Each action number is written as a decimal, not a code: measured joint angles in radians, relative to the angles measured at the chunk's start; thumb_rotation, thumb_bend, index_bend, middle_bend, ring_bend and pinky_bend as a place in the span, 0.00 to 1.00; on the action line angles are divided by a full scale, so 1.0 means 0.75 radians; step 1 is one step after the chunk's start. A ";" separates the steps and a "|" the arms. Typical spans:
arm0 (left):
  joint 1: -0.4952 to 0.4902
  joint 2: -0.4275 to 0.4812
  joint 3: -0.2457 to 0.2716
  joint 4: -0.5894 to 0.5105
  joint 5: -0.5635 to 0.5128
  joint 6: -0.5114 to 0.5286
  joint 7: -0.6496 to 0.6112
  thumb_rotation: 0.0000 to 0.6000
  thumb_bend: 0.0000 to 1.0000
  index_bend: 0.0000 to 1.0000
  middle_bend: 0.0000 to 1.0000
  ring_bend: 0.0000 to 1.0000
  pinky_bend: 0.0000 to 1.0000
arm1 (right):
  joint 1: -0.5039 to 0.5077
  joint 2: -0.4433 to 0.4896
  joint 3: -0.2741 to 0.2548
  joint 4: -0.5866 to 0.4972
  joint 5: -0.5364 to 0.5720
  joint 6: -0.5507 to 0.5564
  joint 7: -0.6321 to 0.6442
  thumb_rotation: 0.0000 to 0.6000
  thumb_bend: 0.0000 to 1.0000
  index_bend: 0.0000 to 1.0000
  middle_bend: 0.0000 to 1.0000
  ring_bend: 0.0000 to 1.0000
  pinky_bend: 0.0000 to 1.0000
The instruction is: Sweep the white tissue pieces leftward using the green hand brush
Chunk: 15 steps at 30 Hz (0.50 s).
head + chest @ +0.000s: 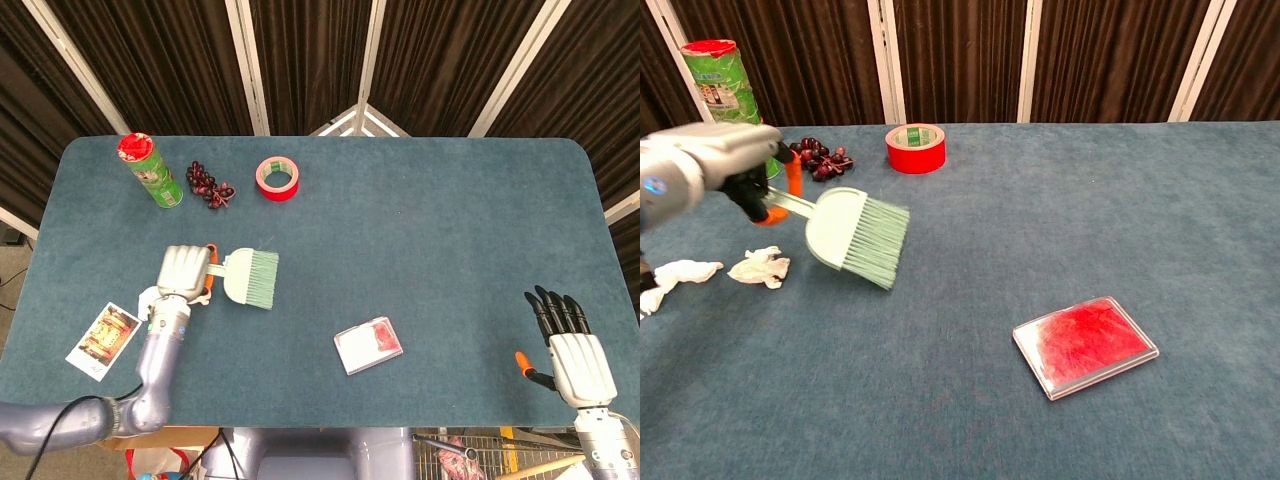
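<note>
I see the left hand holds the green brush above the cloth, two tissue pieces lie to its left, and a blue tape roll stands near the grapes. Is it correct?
Not quite: the tape roll is red, as the chest view shows. The rest holds: the left hand holds the green brush, with tissue pieces to its left, and the grapes near the roll.

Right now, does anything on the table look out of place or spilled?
Only the crumpled white tissue pieces scattered near the table's left edge, which are what is being swept. The left hand holds the green hand brush just right of them. Nothing is tipped or damaged.
</note>
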 measured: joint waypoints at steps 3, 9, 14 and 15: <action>-0.007 -0.015 0.010 0.066 -0.064 0.007 0.041 1.00 0.73 0.76 1.00 1.00 1.00 | -0.011 0.007 -0.002 0.003 0.001 0.015 0.003 1.00 0.32 0.00 0.00 0.00 0.00; 0.033 0.073 0.032 0.106 -0.121 -0.008 0.034 1.00 0.73 0.76 1.00 1.00 1.00 | -0.016 0.009 -0.007 0.000 -0.003 0.020 -0.009 1.00 0.32 0.00 0.00 0.00 0.00; 0.098 0.186 0.049 0.127 -0.129 -0.020 -0.032 1.00 0.73 0.76 1.00 1.00 1.00 | -0.019 0.007 -0.009 -0.002 -0.006 0.022 -0.033 1.00 0.32 0.00 0.00 0.00 0.00; 0.121 0.231 0.051 0.134 -0.130 -0.022 -0.060 1.00 0.73 0.76 1.00 1.00 1.00 | -0.020 0.006 -0.010 -0.003 -0.008 0.025 -0.041 1.00 0.32 0.00 0.00 0.00 0.00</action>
